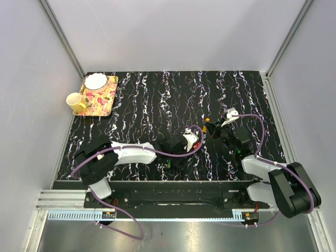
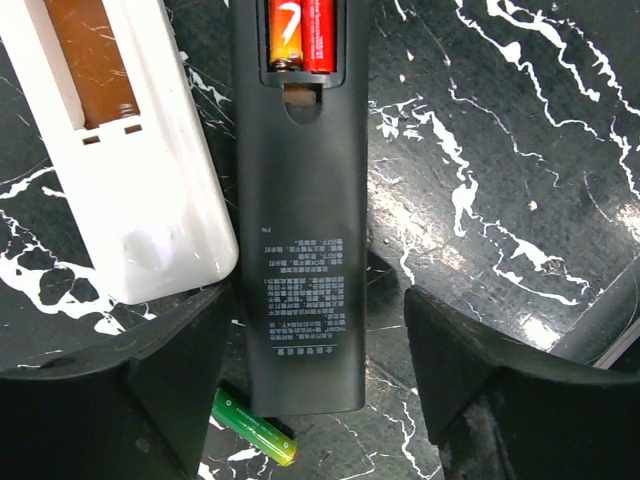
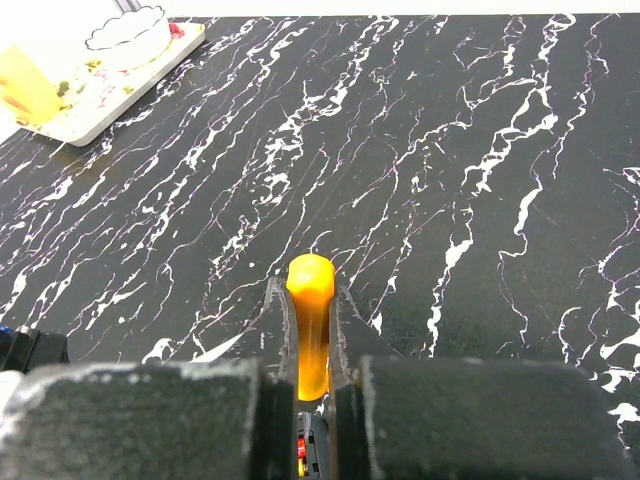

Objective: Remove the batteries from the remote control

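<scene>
A black remote (image 2: 300, 250) lies back-up with its cover off. Two batteries (image 2: 300, 35), one orange and one red, sit in its open compartment. A green battery (image 2: 255, 428) lies loose on the table beside the remote's near end. My left gripper (image 2: 315, 320) is open and straddles that end of the black remote; it also shows in the top view (image 1: 179, 149). A white remote (image 2: 130, 170) with an empty compartment lies to the left. My right gripper (image 3: 311, 320) is shut on an orange pry tool (image 3: 309, 280), and shows in the top view (image 1: 210, 127) just right of the remotes.
A floral tray (image 1: 102, 102) at the back left carries a white bowl (image 1: 95, 81). A yellow mug (image 1: 76, 102) stands at its left edge. Grey walls enclose the black marbled table on three sides.
</scene>
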You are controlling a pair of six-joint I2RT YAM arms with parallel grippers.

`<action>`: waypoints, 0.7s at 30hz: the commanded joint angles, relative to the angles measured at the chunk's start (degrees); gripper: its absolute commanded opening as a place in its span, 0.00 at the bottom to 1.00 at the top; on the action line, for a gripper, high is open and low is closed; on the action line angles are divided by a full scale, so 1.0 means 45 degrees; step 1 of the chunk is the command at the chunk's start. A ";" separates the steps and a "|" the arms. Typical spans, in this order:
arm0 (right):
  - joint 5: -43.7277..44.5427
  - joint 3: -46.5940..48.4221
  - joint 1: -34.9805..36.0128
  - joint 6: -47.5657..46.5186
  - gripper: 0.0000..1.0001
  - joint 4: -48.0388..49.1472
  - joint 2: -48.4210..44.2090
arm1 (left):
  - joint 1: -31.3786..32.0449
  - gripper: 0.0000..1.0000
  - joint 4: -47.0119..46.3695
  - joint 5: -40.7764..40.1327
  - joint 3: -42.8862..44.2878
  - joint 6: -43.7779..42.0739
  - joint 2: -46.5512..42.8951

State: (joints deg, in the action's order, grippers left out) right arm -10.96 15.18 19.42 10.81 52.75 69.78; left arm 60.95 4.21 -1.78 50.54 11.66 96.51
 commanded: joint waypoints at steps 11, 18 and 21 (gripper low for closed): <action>0.0151 -0.0678 -0.0038 0.0196 0.00 0.0895 -0.0467 | -0.0185 0.56 -0.0428 0.0650 0.0487 0.0436 0.0233; 0.0405 -0.0620 -0.0038 -0.0019 0.00 0.1011 -0.0350 | -0.0204 0.54 -0.0408 0.0786 0.0545 0.0377 0.0370; 0.0405 -0.0522 -0.0019 -0.0039 0.00 0.1168 -0.0077 | -0.0204 0.52 -0.0349 0.0806 0.0585 0.0377 0.0409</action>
State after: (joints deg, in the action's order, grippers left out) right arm -10.55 11.97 19.42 11.20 53.91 68.93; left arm 60.10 4.40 -0.54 51.00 12.73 97.32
